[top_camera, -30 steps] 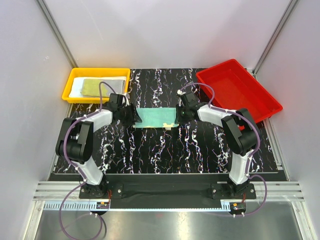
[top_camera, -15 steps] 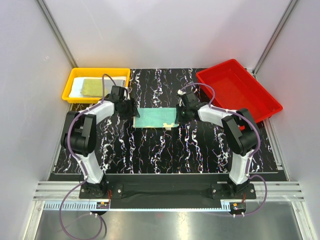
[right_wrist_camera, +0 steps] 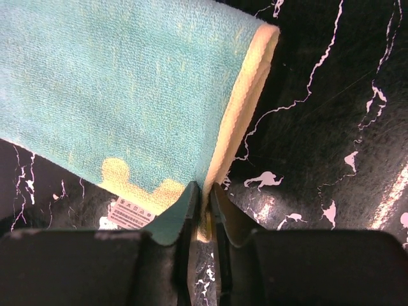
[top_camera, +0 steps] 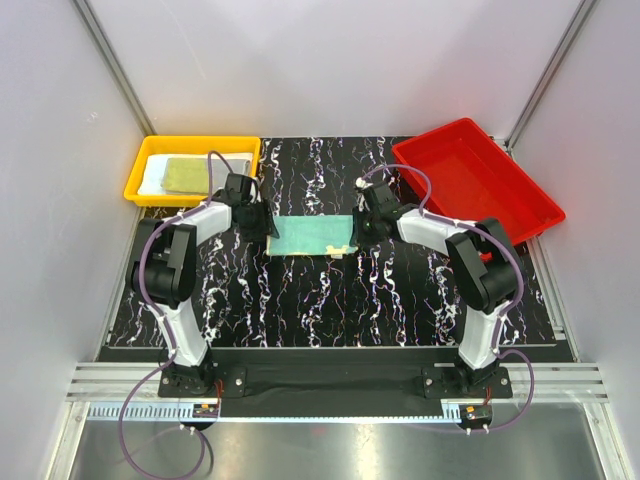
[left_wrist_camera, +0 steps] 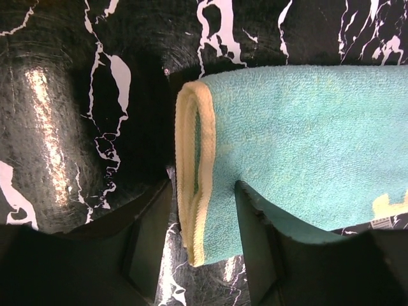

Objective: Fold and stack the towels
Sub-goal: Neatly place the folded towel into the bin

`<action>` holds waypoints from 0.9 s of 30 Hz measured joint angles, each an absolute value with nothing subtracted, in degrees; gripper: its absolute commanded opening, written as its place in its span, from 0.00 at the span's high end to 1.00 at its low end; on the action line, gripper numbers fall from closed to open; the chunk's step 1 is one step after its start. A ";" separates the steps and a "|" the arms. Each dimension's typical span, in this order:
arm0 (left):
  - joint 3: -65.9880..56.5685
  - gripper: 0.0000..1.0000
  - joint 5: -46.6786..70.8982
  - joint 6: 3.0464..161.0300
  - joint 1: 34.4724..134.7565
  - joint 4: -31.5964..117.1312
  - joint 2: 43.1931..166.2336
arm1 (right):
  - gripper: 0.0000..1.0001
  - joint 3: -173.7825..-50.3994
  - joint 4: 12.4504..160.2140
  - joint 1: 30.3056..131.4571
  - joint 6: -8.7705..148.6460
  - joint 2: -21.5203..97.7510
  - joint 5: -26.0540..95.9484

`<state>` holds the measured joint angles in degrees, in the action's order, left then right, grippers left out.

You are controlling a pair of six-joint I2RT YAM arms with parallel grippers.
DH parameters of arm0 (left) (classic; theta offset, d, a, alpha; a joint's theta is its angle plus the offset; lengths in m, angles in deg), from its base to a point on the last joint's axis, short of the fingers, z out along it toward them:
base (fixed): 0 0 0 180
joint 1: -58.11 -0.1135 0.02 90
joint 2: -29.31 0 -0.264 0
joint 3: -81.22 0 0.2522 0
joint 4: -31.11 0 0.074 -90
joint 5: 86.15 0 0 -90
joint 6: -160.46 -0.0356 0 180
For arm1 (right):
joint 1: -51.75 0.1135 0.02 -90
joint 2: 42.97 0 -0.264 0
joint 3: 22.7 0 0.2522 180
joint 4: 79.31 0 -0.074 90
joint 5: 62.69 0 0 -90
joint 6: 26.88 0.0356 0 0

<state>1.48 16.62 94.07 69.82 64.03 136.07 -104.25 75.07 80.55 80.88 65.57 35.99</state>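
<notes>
A teal-green towel (top_camera: pixel 312 236) with a yellow hem lies folded on the black marbled table, between the two arms. My left gripper (top_camera: pixel 265 228) is open at its left edge; in the left wrist view the folded hem (left_wrist_camera: pixel 194 191) sits between the spread fingers (left_wrist_camera: pixel 150 236). My right gripper (top_camera: pixel 357 236) is shut on the towel's right near corner; in the right wrist view the fingers (right_wrist_camera: pixel 188 210) pinch the yellow hem (right_wrist_camera: pixel 245 108) beside a white label (right_wrist_camera: pixel 127 212). More folded towels, an olive-yellow one (top_camera: pixel 188 175) on a white one, lie in the yellow bin.
A yellow bin (top_camera: pixel 140 185) stands at the back left and an empty red bin (top_camera: pixel 475 178) at the back right. White walls and metal rails close in the table on three sides.
My left gripper has closed a little at the towel's left edge, and its arm has drawn in closer to the towel. The right gripper has stayed shut on the right corner.
</notes>
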 measured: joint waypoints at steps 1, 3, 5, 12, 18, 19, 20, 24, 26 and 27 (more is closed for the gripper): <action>1.46 0.51 16.62 94.29 69.86 63.88 136.20 | 0.80 -104.22 75.07 80.55 80.88 65.39 35.99; 1.13 0.52 16.65 94.64 69.95 63.85 136.50 | 0.79 -104.22 75.09 80.55 80.88 65.19 36.02; 0.63 0.53 16.84 94.97 70.17 63.59 137.05 | 0.79 -104.22 75.09 80.55 80.88 65.04 36.04; 0.46 0.68 17.74 95.95 70.69 62.13 137.79 | 0.78 -103.59 75.07 80.55 80.90 64.45 36.23; 0.17 1.00 17.48 96.63 71.11 62.74 138.28 | 0.67 -103.46 75.05 80.53 81.01 63.03 36.50; -0.16 1.00 17.32 96.61 71.22 63.20 138.34 | 0.65 -103.46 75.05 80.53 81.01 62.59 36.50; -0.59 1.00 17.04 96.61 71.33 63.85 138.45 | 0.61 -103.46 75.05 80.53 81.03 62.07 36.56; -3.56 1.00 14.02 95.85 72.57 69.91 138.69 | 0.51 -103.46 74.96 80.51 81.14 59.53 36.61; -5.49 1.00 11.92 95.43 73.47 73.51 138.69 | 0.49 -103.46 74.68 80.51 81.06 58.07 36.56; -6.65 1.00 10.74 95.26 73.97 75.24 138.69 | 0.47 -103.46 74.61 80.51 81.08 57.15 36.54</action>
